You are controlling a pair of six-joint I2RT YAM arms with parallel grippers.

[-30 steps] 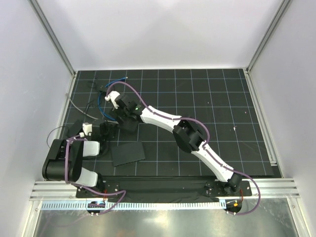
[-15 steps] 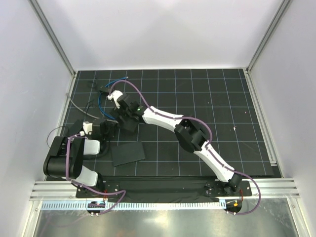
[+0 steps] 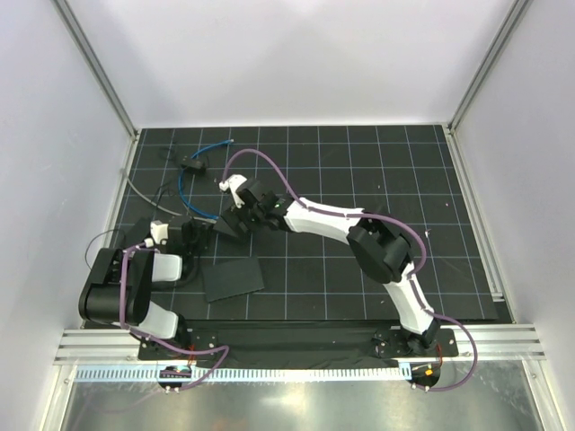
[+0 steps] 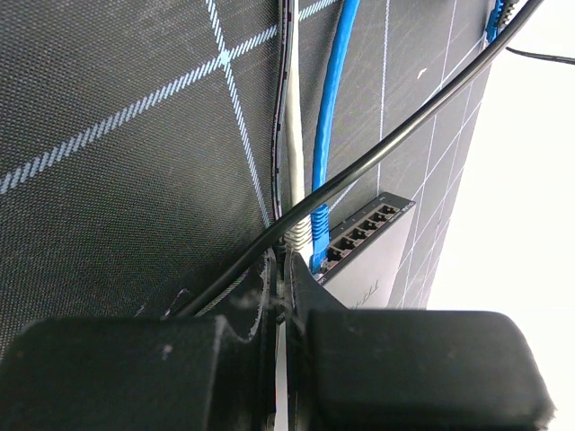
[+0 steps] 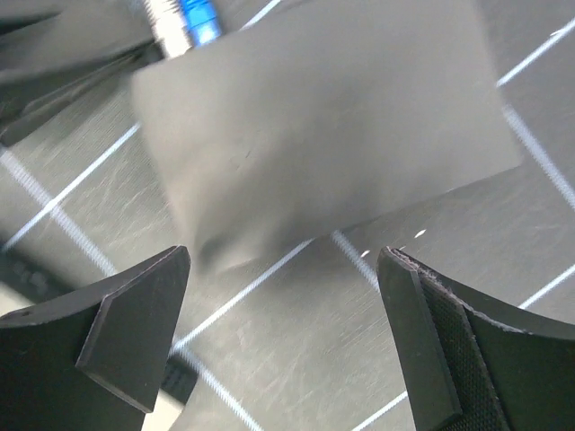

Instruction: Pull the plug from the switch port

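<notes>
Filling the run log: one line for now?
plug seated in switch port | right hand open near switch | left hand unclear

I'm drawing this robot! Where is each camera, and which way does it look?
Top: high behind the bases, looking down on the black gridded mat; left arm, right arm show.
Left wrist: looks past its own left pincer at the small grey switch box and bright-blue cable.
Right wrist: looks down through its open right pincer at that box.
Shared: the box.

The left arm (image 3: 162,268) and right arm (image 3: 323,215) wear white shells over black joints, purple cables (image 3: 250,153) looping alongside; the right end effector (image 5: 283,254) has matte-black fingers (image 5: 135,332).
</notes>
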